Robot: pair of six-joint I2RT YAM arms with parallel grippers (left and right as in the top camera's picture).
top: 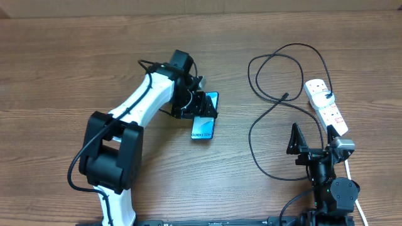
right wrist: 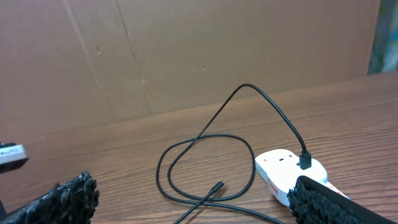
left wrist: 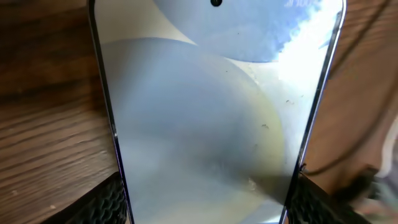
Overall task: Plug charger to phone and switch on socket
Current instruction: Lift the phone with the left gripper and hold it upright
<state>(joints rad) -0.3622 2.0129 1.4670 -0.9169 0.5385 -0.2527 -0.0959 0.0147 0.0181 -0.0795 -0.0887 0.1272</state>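
- Filling the left wrist view, the phone (left wrist: 205,118) is held screen-up above the worktop (top: 56,56). The ribbed pads (left wrist: 107,202) of the left claw (top: 202,105) flank its long edges, and the claw looks to be pinching it across its width.
- From above, the phone sits just left of centre, with the claw over its upper end and its lower end free.
- Low at the right of the overhead frame, the right claw (top: 311,141) is spread wide and holds nothing.
- Done so far, as I judge it: one end of the charger (right wrist: 245,86) is seated in the socket (top: 326,107), which lies at the right edge of the overhead frame.
- Left to do: the free plug (right wrist: 217,186) lies loose on the wood in the upper right, well apart from the phone. It has to be picked up, carried across and pushed into the port, and then the socket's switch pressed. Whether that switch is on or off I cannot tell.
- In the way: the cable lies in overlapping loops between the right claw and the plug, and could drag or snag when lifted.
- The front-camera dot sits at the far end in the left wrist view. The port edge is therefore probably the end under the left claw, which makes for a crowded approach.
- Around: a brown cardboard wall (right wrist: 186,50) stands behind the worktop.
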